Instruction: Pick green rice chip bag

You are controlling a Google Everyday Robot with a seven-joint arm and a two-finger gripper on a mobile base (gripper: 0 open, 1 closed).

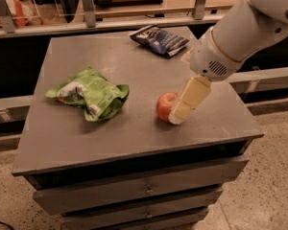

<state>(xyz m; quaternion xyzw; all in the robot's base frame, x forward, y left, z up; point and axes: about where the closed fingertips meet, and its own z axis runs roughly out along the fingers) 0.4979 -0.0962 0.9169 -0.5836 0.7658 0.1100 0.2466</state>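
Cream claw (176,117) beside round red apple (163,104), grip I cannot tell, crumpled light-green foil bag (89,94) well apart, near left edge of grey table (134,63).

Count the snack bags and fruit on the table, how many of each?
Snack bags: 2, the green rice chip bag and the dark blue snack bag.
Apple: 1, the end effector down beside it.
Total: 3.

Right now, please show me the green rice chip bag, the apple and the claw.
green rice chip bag (92,96): camera view, middle of the crumpled foil.
apple (164,105): camera view, its red left side.
claw (175,118): camera view, its tip, at the apple's right side.
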